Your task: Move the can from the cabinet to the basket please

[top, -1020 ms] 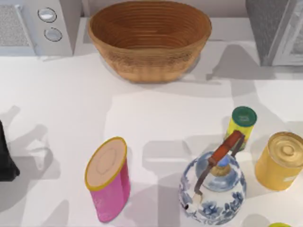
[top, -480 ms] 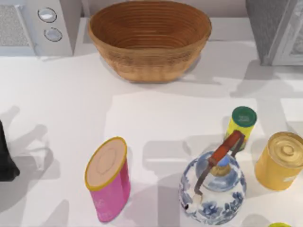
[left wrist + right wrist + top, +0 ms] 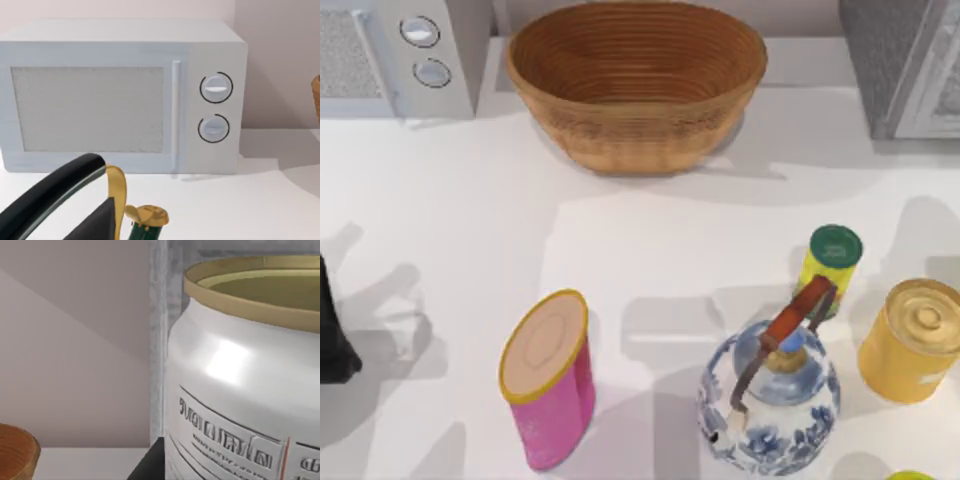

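Can [image 3: 240,390] is the thing to mind: it looms very close before the right wrist camera, white-silver with red-lined lettering and a dull gold rim, upright, with the grey speckled cabinet [image 3: 160,315] edge just behind it. Whether the right gripper's fingers are closed on it, or merely beside it, cannot be told; a dark wedge at the can's foot may be part of a finger, no more can be said. From above, the right arm itself is out of frame, and the cabinet [image 3: 905,65] stands at the table's far right corner, its pale door frame facing the table.

The judgement is that the step in hand is securing or lifting the can at the cabinet. To do it well, the grip should sit square on the can's wall, below the rim, and the can should stay upright while it is drawn clear of the cabinet's edge before any sideways travel. The basket [image 3: 635,80] lies to the left of the cabinet along the back of the table, well apart from it, so the carry should rise above the wicker rim and release low over the middle.

The left arm [image 3: 332,335] is parked at the table's left edge, facing the microwave [image 3: 125,95].
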Motion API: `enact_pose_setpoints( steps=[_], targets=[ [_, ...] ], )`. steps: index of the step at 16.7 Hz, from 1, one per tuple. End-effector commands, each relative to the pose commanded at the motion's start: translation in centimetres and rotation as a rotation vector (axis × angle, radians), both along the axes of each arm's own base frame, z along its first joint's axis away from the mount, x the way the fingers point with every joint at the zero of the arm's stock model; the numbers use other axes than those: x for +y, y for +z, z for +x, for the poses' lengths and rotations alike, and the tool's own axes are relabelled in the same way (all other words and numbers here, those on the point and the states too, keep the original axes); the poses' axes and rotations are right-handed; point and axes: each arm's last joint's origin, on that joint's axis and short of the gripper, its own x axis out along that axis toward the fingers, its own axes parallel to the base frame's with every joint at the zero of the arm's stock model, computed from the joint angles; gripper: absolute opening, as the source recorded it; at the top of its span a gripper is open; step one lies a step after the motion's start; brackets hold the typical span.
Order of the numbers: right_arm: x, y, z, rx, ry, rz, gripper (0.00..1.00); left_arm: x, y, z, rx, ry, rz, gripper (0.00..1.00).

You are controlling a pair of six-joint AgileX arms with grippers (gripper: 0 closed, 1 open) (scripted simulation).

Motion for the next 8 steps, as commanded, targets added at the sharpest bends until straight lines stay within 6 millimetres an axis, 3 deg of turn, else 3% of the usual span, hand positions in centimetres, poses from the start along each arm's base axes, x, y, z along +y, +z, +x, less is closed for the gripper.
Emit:
enact_pose_setpoints(
  steps=[4,8],
  targets=[
    [-1.1,-9.6,-0.5,0.030,0.005,-0.001,0.00,0.0,0.0,0.0,0.000,0.000,0.000,1.00],
    [-1.8,-16.1,-0.6,0.015,0.009,0.004,0.00,0.0,0.0,0.0,0.000,0.000,0.000,1.00]
  ],
)
